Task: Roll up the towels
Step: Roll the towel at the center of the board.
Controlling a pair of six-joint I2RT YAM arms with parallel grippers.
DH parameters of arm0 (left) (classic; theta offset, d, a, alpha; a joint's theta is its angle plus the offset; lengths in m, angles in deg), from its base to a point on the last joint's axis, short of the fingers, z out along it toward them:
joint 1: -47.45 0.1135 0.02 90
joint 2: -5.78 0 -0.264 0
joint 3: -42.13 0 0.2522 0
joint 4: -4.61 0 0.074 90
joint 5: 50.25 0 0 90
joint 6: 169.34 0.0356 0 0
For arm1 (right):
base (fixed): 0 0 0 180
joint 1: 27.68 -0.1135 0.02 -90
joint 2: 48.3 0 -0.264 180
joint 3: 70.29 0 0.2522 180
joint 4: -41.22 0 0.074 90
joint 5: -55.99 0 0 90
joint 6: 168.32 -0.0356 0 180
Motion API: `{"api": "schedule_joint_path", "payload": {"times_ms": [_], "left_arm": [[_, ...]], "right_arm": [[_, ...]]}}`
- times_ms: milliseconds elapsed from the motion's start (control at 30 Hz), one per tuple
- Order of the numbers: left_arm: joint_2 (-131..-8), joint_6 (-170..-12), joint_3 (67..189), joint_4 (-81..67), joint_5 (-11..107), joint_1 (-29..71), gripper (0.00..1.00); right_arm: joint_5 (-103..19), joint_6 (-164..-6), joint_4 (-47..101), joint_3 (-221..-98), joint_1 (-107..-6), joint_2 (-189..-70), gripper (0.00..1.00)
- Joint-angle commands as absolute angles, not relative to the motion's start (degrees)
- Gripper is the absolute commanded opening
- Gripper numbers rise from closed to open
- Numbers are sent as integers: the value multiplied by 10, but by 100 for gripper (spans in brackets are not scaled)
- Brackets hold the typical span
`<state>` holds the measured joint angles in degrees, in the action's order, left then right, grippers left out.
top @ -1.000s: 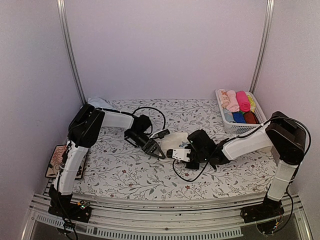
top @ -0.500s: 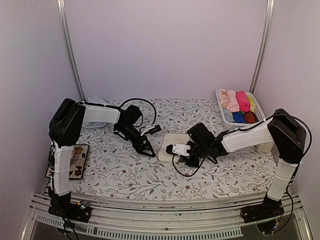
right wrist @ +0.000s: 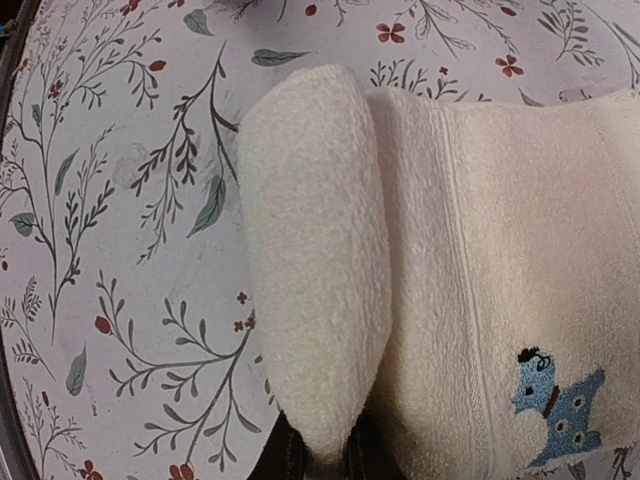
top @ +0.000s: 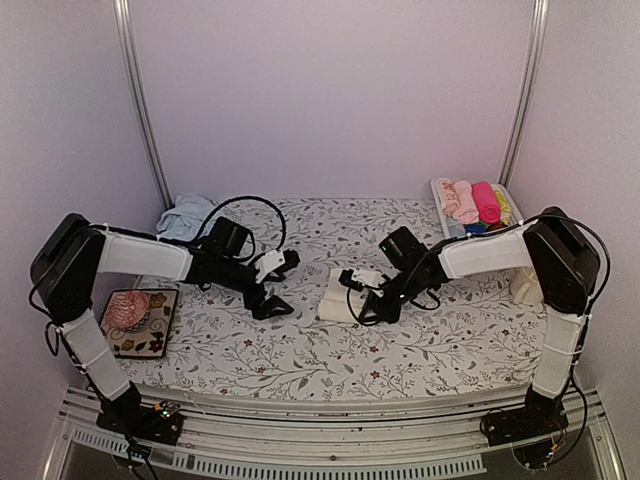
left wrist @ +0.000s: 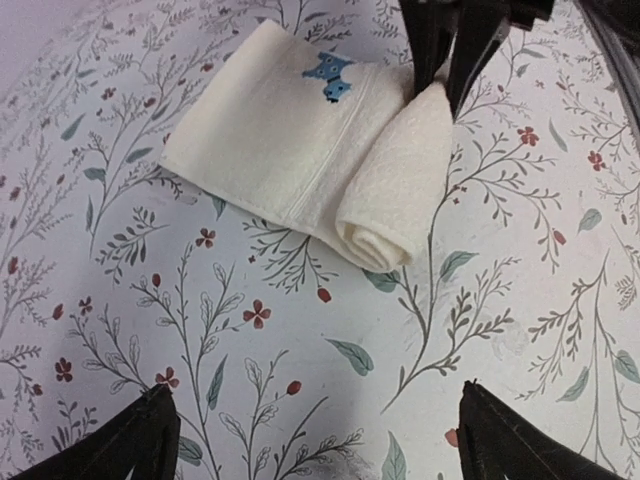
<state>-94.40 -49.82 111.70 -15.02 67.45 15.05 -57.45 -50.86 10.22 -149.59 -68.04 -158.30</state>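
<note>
The cream towel [top: 335, 297], half rolled, is laid on the flowered table [top: 300, 355] between the arms. Its roll's end is pinched by the right gripper [right wrist: 322, 452], whose fingers are largely hidden under cloth. The left gripper [left wrist: 320, 440] is spread wide near the roll, its fingertips showing at the frame's edge, and a small blue embroidered figure [right wrist: 555, 405] is seen on the towel.

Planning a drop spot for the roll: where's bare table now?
Bare: the near strip of table in front of the cream towel, and the back middle between the blue towel and basket. Crowded: centre, the open left gripper beside that towel, the right gripper shut on it.
</note>
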Motion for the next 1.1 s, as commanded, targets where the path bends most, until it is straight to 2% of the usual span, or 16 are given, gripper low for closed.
{"api": "schedule_joint_path", "payload": {"times_ms": [0, 200, 467, 700, 1067], "left_arm": [[-909, -408, 1043, 49, 675, 119, 96], [-938, -314, 1038, 83, 615, 56, 93], [-988, -257, 1084, 73, 596, 20, 82], [-1026, -234, 1112, 57, 549, 12, 67], [-1063, -221, 1135, 23, 536, 0, 65]], "right_arm": [[-658, -545, 24, -1547, -664, -1634, 9], [-696, -553, -32, -1615, -648, -1689, 9], [-724, -552, -63, -1649, -640, -1722, 9], [-733, -549, -64, -1648, -639, -1723, 9], [-741, -549, -64, -1647, -638, -1725, 9]]}}
